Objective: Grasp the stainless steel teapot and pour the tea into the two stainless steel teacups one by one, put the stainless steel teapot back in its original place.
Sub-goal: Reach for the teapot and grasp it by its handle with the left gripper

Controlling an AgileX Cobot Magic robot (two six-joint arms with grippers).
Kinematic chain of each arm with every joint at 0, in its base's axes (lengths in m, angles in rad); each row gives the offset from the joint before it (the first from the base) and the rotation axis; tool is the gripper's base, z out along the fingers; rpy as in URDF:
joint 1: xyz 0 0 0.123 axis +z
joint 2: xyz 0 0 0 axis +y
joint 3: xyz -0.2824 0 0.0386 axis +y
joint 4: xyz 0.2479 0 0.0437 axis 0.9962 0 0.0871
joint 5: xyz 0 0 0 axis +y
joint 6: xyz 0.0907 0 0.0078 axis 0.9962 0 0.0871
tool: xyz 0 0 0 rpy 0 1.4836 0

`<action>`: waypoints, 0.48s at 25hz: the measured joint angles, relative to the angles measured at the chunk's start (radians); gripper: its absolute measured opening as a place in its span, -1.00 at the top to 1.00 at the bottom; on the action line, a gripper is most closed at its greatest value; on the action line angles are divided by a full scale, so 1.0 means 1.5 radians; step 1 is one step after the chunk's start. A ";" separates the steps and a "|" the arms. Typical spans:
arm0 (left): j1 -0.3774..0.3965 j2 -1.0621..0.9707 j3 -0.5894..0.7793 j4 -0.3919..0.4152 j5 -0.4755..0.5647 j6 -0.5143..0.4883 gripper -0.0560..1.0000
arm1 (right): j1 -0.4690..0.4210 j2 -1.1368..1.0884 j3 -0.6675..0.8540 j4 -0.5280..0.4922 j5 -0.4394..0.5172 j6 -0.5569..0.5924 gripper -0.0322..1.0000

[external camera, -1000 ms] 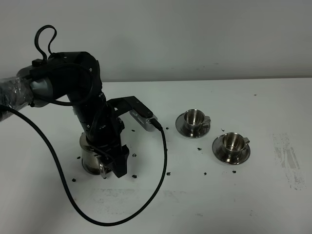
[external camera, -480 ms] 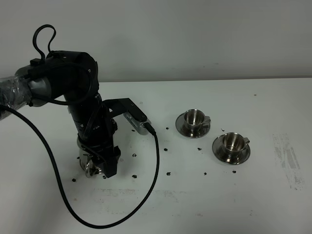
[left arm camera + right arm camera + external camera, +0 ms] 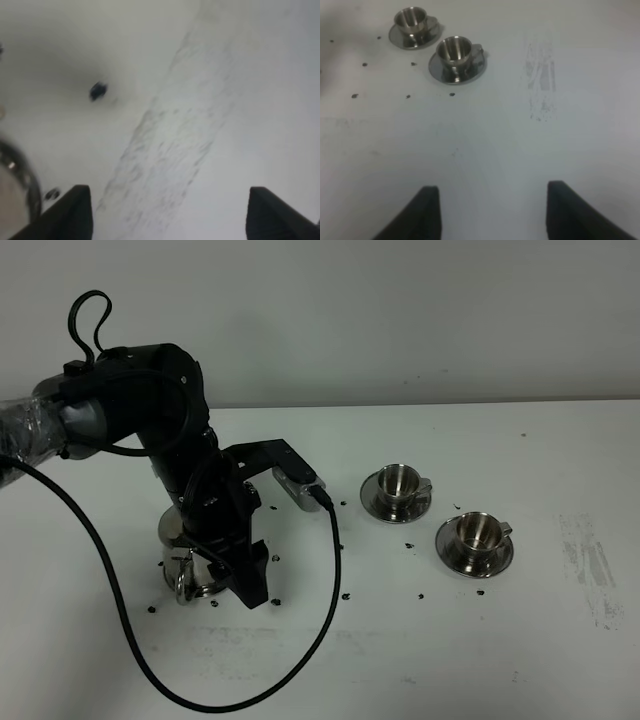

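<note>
The stainless steel teapot (image 3: 186,562) stands at the left of the table, mostly hidden behind my left arm; its loop handle shows at the front. My left gripper (image 3: 251,586) is above the table just right of the teapot, open and empty. In the left wrist view my left gripper (image 3: 167,210) has its fingertips wide apart over bare table, with a curved steel edge (image 3: 27,182) beside it. The two teacups (image 3: 400,481) (image 3: 479,531) sit on saucers at the right, also in the right wrist view (image 3: 412,18) (image 3: 454,49). My right gripper (image 3: 490,210) is open. The coaster dish is hidden.
A black cable (image 3: 320,610) loops from the left arm across the table's front. Small black specks (image 3: 345,595) are scattered between teapot and cups. A scuffed grey patch (image 3: 590,560) marks the table at the far right.
My left arm swung left over the teapot, then back right; the gripper now sits as high as before and to the teapot's right. The teapot has turned, its handle now further left; the cups have not moved.
</note>
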 joint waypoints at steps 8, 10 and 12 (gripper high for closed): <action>-0.031 -0.045 0.000 0.044 -0.021 -0.069 -0.27 | 0.000 0.000 0.000 0.000 0.000 0.000 0.03; -0.046 -0.089 0.003 0.076 -0.034 -0.120 -0.27 | 0.000 0.000 0.000 0.000 0.000 0.000 0.03; -0.057 -0.132 0.016 0.090 -0.036 -0.171 -0.27 | 0.000 0.000 0.000 0.000 0.000 0.000 0.03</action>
